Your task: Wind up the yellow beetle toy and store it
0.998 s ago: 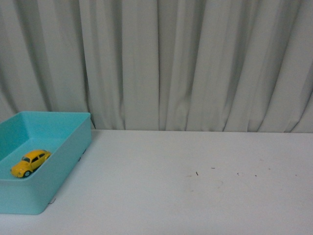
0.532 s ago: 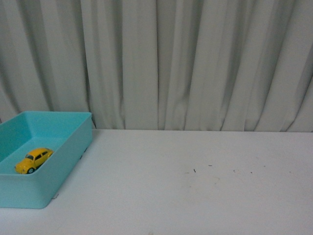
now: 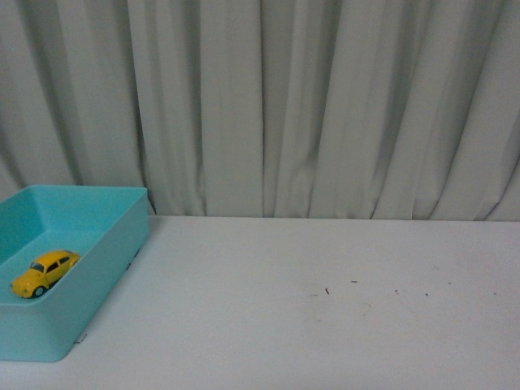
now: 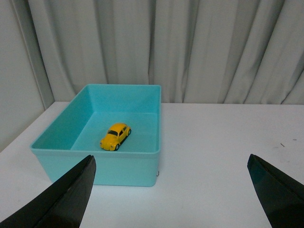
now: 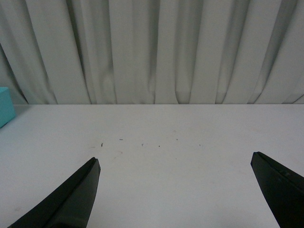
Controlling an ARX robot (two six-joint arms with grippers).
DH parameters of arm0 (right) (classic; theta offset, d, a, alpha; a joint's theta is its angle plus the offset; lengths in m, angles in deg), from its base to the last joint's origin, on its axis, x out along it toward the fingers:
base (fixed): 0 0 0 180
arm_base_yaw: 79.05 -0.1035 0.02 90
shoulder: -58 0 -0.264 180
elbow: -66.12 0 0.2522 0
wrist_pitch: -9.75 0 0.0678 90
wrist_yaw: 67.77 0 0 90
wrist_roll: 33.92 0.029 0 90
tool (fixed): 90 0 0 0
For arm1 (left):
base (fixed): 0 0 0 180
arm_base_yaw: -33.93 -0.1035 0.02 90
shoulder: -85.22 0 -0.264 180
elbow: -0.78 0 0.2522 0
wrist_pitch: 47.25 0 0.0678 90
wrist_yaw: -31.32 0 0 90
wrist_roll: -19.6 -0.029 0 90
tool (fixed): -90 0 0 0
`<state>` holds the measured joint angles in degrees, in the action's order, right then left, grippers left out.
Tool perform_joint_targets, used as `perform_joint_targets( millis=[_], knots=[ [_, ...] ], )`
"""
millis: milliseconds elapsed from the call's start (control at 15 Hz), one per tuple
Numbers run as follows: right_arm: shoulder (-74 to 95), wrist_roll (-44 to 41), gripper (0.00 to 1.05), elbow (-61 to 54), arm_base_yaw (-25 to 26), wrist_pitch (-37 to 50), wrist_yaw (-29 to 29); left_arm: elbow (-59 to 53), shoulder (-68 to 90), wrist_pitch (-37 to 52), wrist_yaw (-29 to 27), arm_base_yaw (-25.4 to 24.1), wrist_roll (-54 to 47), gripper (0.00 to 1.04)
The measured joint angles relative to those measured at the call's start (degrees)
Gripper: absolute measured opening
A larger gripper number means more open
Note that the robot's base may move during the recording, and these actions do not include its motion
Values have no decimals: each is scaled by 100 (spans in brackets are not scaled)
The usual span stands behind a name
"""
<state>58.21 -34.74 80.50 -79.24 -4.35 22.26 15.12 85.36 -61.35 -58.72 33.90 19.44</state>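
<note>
The yellow beetle toy (image 3: pixel 44 273) is seen resting inside the turquoise bin (image 3: pixel 106 268) at nine o'clock on the white surface (image 3: pixel 325 325). Both end effectors (image 4: pixel 171 190) (image 5: pixel 175 190) are spread, empty; storage appears done.

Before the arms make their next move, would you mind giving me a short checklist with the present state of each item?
1. Yellow beetle toy inside the teal bin: ok, it sits on the bin floor on its wheels.
2. Left gripper empty: ok, fingers wide apart with nothing between them.
3. Right gripper empty: ok, fingers wide apart over the bare white table.
4. Both grippers clear of the bin: ok, neither touches it, and neither arm shows in the front view.
5. Toy wound up: cannot tell, nothing in the pictures shows this.
6. Table surface: only a few small dark specks show.
</note>
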Motion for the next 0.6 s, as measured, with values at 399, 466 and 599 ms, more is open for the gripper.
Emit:
perform_joint_targets(
  millis=[399, 466, 599],
  knots=[
    [-2, 0, 98, 0, 0, 11, -2, 0, 0, 13, 0, 0, 0, 98],
    [-2, 0, 98, 0, 0, 11, -2, 0, 0, 13, 0, 0, 0, 98],
    [-2, 0, 98, 0, 0, 11, -2, 0, 0, 13, 0, 0, 0, 98]
  ],
)
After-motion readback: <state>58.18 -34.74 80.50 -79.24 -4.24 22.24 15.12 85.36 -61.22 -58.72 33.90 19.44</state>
